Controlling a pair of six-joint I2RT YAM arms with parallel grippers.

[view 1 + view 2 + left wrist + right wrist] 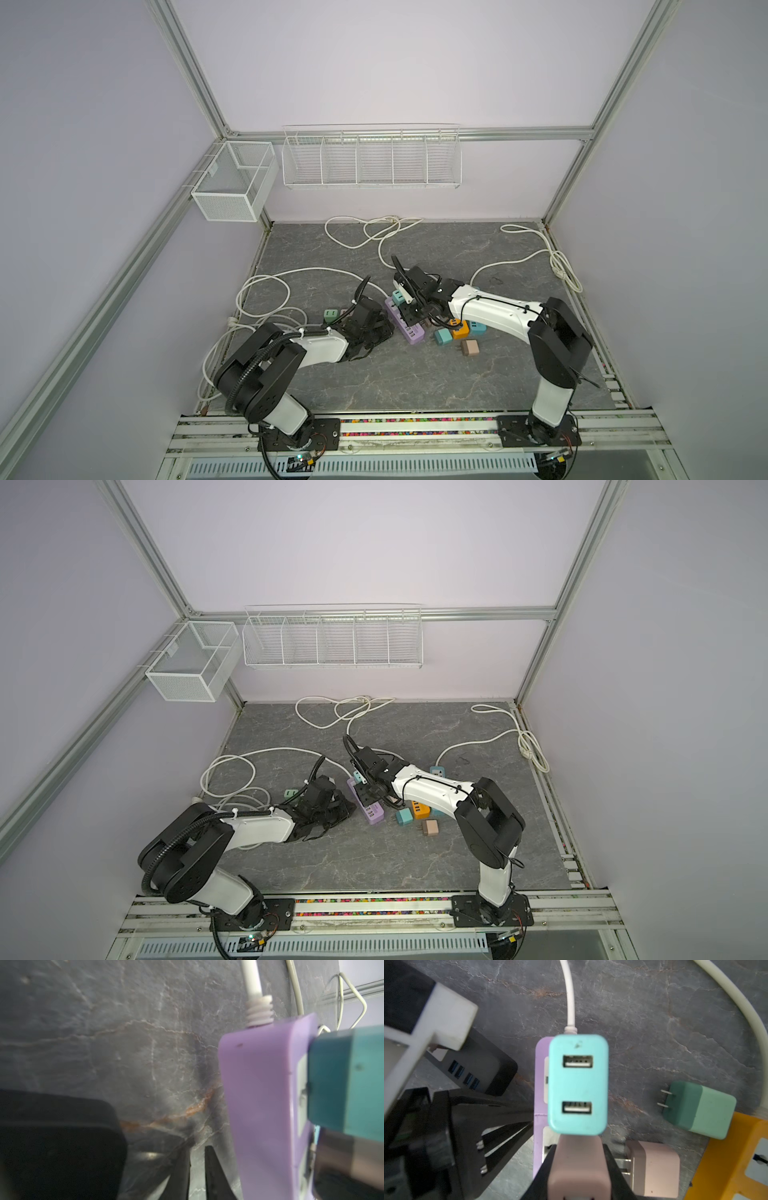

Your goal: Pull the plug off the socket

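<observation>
Right gripper is clamped on the dusty-pink block-shaped plug, with black fingers flat on its two sides. The pink plug sits in the socket face of the lilac plastic power strip. It is just beside the turquoise two-port USB adapter, which fills the slot nearest the strip's white cord.

Key relation: the plug stands out of the strip's face straight toward the right wrist. The pull, as I judge it, goes back along the gripper's own line, square to the strip's long axis, which runs from the cord end toward the gripper. The right arm is already on the plug.

Left gripper has its fingers together with nothing between them. Its tips are at the strip's long side, the one facing the black power strip with blue USB ports. It looks like a brace so the strip won't lift.

Hidden: the prongs and slot are covered by the plug and fingers, so I can't tell how deep the plug is seated. In both top views the right wrist covers the plug, and only the strip's two ends show. The left wrist view is blurred, so tip contact is uncertain.

On the strip's other side lie a loose two-tone green plug, a second pink plug and an orange strip cut off at the frame edge.
</observation>
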